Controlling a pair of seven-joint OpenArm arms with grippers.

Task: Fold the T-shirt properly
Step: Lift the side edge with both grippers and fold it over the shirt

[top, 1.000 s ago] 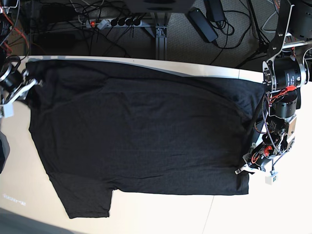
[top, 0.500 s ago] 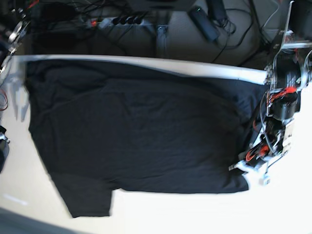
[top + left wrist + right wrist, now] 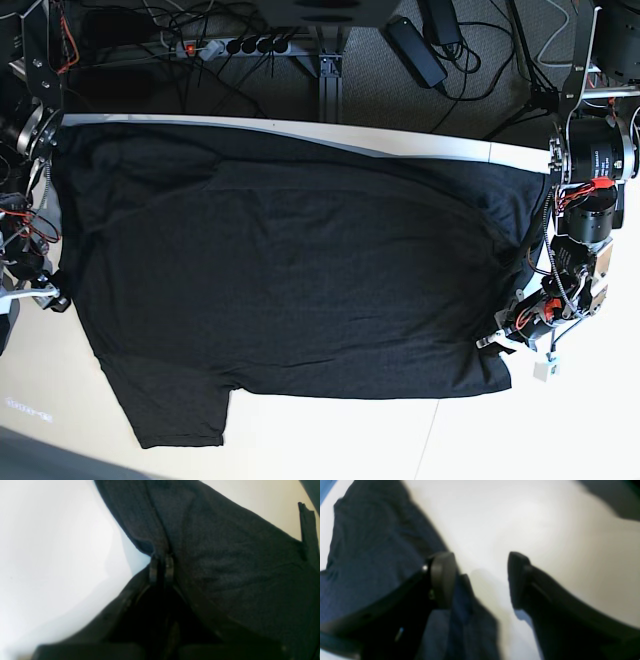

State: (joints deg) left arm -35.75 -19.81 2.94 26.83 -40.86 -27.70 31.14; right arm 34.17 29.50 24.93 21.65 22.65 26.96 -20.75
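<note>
base view looks straight down from high up on the whole bench, floor cables at the top. both wrist views sit close behind their fingers, angled down at the t-shirt and bench; all three share the cloth edges.

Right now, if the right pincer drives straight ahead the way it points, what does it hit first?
Probably bare table. The right pincer stands open with white surface showing between its tips; the T-shirt lies beside one finger, off that line. Depth is unclear.
</note>
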